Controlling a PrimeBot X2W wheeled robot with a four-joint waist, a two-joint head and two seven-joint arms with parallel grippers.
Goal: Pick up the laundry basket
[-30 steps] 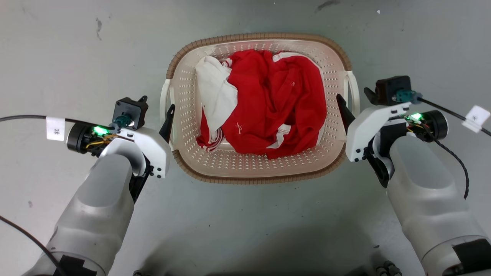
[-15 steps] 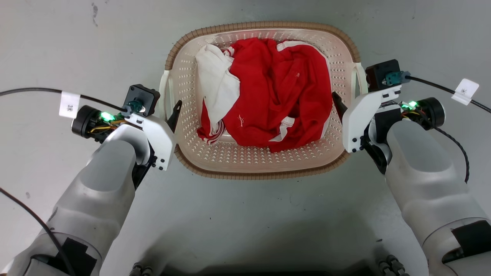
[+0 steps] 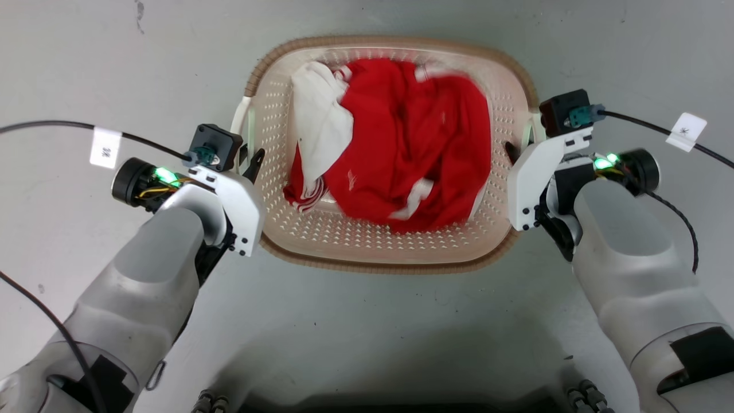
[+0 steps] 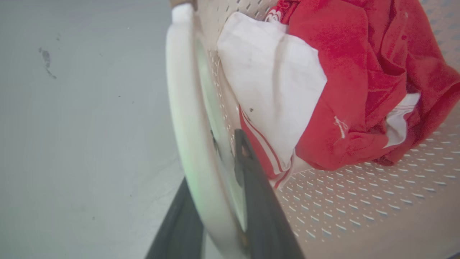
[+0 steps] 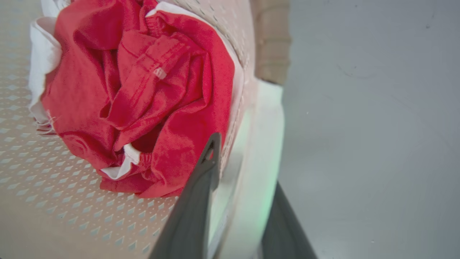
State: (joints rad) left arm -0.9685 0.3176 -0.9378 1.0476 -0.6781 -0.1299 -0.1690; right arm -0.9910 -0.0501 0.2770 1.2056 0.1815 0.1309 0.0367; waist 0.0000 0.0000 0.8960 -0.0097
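Note:
The laundry basket (image 3: 390, 265), cream perforated plastic with a brown woven-look rim, sits in the middle of the head view and is blurred by motion. Red clothing (image 3: 418, 143) and a white garment (image 3: 318, 126) lie inside it. My left gripper (image 3: 251, 162) is shut on the basket's white left handle (image 4: 183, 108), with one finger inside the wall and one outside. My right gripper (image 3: 513, 154) is shut on the white right handle (image 5: 266, 136) in the same way. The left gripper (image 4: 215, 158) and right gripper (image 5: 248, 162) each straddle their handle in the wrist views.
Grey floor (image 3: 367, 332) with a few dark scuffs surrounds the basket. Black cables with white tags (image 3: 106, 148) trail from both wrists. My own base shows as dark parts along the bottom edge (image 3: 367, 404).
Both grippers moved in along the basket's sides and closed on the handles. The basket now looks slightly larger and blurred, moving with the grippers. The head camera also shifted.

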